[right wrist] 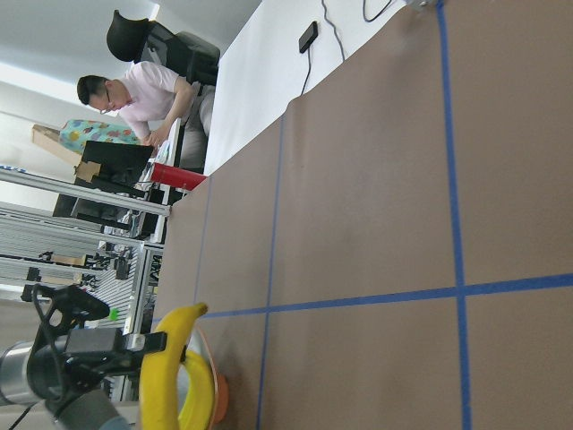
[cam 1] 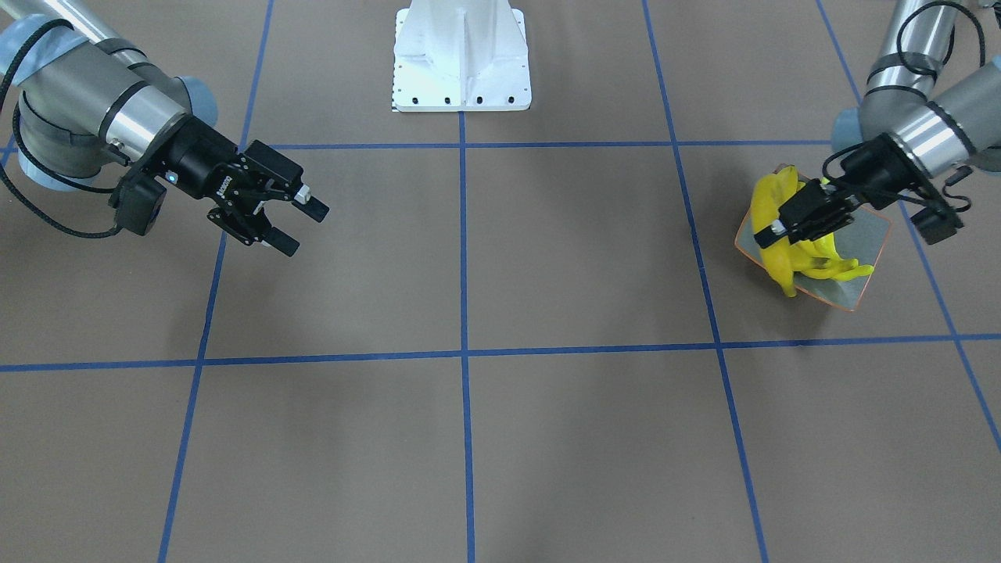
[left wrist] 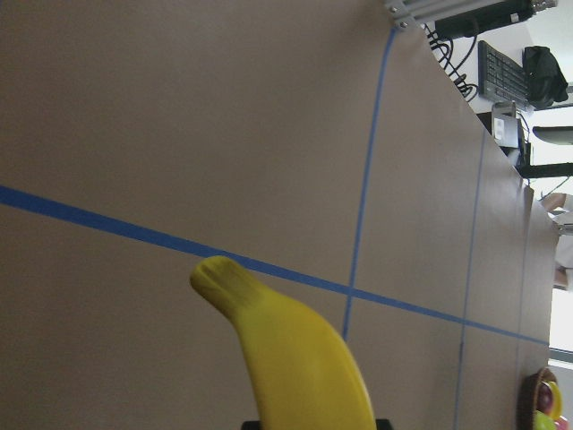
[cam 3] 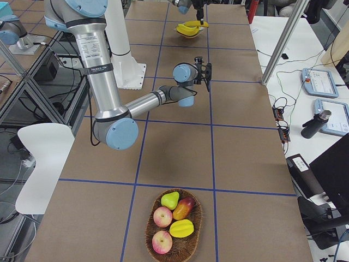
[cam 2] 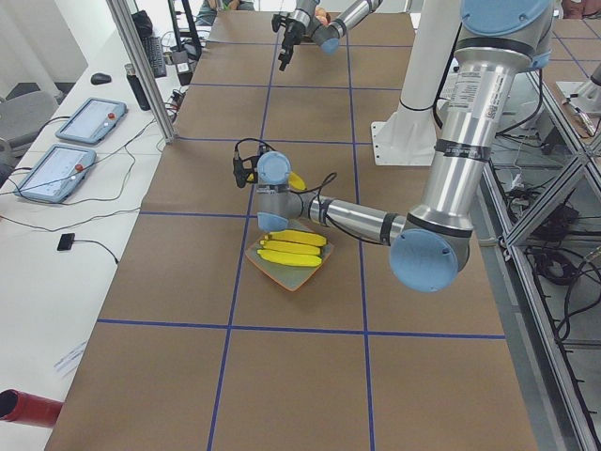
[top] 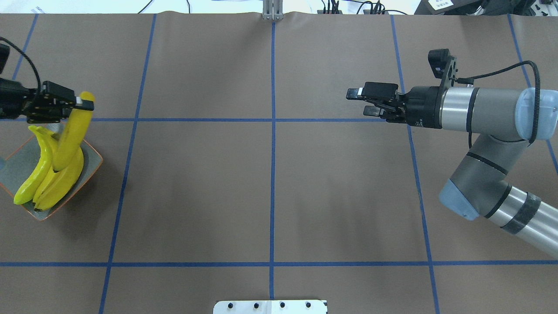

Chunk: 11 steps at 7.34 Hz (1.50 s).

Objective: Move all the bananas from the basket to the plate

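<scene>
- At the robot's left end of the worktop (top: 196,196), the left pincer (top: 83,104) is clamping the held banana (top: 69,139) partway along its length and is holding it over the plate (top: 19,163).
- Three bananas (top: 48,183) are lying on the plate, side by side and touching one another.
- At the opposite end, the basket (cam 3: 196,210) is showing only other fruit (cam 3: 163,217); no banana is appearing in it.
- Progress, as a judgement: the task is looking nearly complete. Three bananas are sitting on the plate and the fourth is in hand above it. Only lowering it, letting go and pulling clear are outstanding.
- Orientation of the held banana: it is held nearly level, its long axis running nearer flat than upright. It is poking out past the grip on both sides. Whether it is touching the others cannot be told.
- Orientation of the three bananas: their long axes are running roughly parallel, slanting across the plate from corner to corner.
- The right pincer (cam 1: 303,227) is hovering above bare worktop, well apart from the plate, with its jaws spread wide and carrying nothing.
</scene>
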Each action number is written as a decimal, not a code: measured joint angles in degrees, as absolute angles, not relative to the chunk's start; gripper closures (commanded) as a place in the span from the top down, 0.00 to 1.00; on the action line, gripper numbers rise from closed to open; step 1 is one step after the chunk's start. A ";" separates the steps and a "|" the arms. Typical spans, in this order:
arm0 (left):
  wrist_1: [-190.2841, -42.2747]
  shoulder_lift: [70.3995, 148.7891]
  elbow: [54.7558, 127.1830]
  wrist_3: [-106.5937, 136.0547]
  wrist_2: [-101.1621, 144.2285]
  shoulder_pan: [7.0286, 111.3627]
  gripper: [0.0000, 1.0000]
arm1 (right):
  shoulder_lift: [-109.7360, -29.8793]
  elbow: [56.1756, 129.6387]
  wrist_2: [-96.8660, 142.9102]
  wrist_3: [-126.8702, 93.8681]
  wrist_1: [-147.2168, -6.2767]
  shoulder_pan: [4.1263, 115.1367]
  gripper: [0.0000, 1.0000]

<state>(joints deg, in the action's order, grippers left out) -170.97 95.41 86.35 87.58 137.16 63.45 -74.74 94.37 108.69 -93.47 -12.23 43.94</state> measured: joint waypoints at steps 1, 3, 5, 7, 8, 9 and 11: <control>-170.68 92.18 86.25 80.73 137.45 65.59 0.00 | -75.02 93.32 107.13 -92.89 -12.25 43.90 1.00; -169.37 86.91 86.02 69.69 135.37 67.27 0.00 | -75.14 91.59 105.47 -91.77 -12.22 43.86 1.00; -167.69 81.73 85.93 65.15 129.65 66.86 0.00 | -75.52 91.12 104.94 -91.50 -12.20 43.86 1.00; -164.89 79.81 86.06 64.45 126.60 66.43 0.00 | -76.39 90.86 104.81 -91.42 -12.08 43.87 1.00; -162.85 79.88 86.17 64.42 125.89 66.24 0.00 | -76.67 90.77 104.78 -91.41 -11.96 43.90 1.00; -161.01 80.30 86.25 64.44 125.41 65.97 0.00 | -76.99 90.75 104.77 -91.41 -11.86 43.93 1.00; -158.58 81.27 86.36 64.93 125.04 65.09 0.00 | -78.41 90.86 104.76 -91.07 -11.74 44.25 1.00</control>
<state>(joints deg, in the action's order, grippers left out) -158.58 81.27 86.36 64.93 125.04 65.09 -78.41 90.86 104.76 -91.07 -11.74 44.25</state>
